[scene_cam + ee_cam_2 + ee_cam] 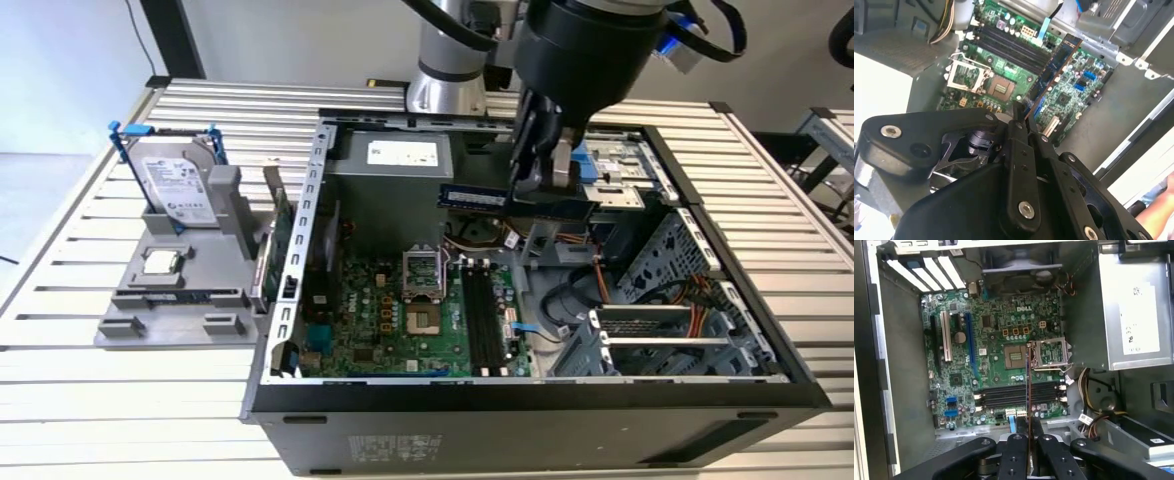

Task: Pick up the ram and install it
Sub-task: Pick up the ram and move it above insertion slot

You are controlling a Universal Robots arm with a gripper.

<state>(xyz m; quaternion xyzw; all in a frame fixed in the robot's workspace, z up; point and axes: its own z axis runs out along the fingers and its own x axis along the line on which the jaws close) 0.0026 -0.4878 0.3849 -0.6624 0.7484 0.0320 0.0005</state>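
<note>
**Ram aloft above the open case**

On a slatted metal table (107, 400), an open computer case (534, 398) lying on its side, motherboard (387, 320) facing up for reach from above. At the exterior view's left, a grey fixture (160, 322) propping the hard drive (174, 180) upright, ready to hand. Over the case, gripper (547, 185) clamped on the ram (474, 196), pinching near the middle and carrying it level, likely to leave the lower contact edge free. Hangs clear of the board, unseated; in the first wrist view, runs across the empty memory slots (1014, 395) rather than along them.
</note>
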